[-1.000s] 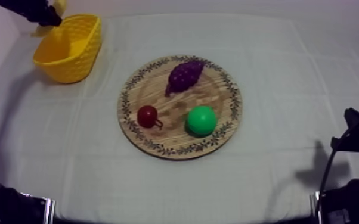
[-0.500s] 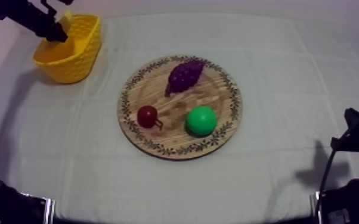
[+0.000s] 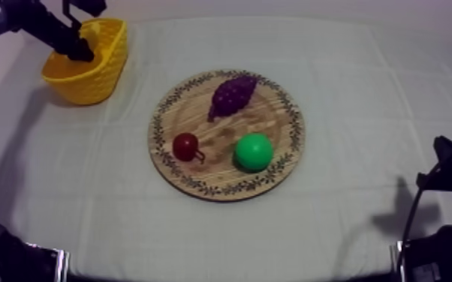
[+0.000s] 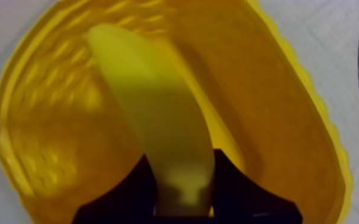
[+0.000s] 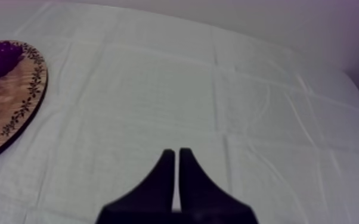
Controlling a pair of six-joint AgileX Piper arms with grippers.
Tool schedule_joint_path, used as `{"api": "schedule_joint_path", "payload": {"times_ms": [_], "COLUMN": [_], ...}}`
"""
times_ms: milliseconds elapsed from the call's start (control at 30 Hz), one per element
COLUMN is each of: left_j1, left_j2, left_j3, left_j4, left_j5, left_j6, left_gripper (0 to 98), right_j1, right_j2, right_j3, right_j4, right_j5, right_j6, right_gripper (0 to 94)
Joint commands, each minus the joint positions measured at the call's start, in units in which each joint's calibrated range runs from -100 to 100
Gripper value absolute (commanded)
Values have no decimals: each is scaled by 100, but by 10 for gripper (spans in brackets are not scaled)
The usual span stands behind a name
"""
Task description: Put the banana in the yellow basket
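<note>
There, curved banana [image 4: 158, 119] over ribbed basket [image 4: 277, 119]

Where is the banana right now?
Clamped in the left claw, the banana hangs down into the yellow basket at the far left of the table.

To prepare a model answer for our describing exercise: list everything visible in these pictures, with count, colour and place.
cloth: one, grey-white, covering the table
wooden board: one, brown with a patterned rim, mid-table
bunch of grapes: one, purple, far side of the board
small red fruit: one, red, near left part of the board
round thing: one, green, on the board beside the red fruit
yellow basket: one, yellow, far left of the table
banana: one, yellow, held over the basket's inside
left fingers: two, black, shut on the banana
right fingers: two, black, shut together over bare cloth beside the board
</note>
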Motion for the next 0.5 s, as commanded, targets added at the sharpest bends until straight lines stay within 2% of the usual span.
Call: {"api": "schedule_joint_path", "payload": {"times_ms": [0, 267, 467], "left_j1": [-1, -4, -16], "left_j2": [59, 238, 317], "left_j3": [-4, -8, -17], "left_j4": [23, 93, 148], "left_j5": [-35, -69, -71], "left_j6": [-1, 7, 0], "left_gripper": [265, 532, 621], "right_j1": [2, 2, 2], "right_j2": [-2, -2, -2], "right_j3": [-3, -3, -3], "right_j4": [2, 2, 2], "right_j5": [0, 0, 0], "right_j6": [0, 0, 0], "right_gripper": [2, 2, 2]}}
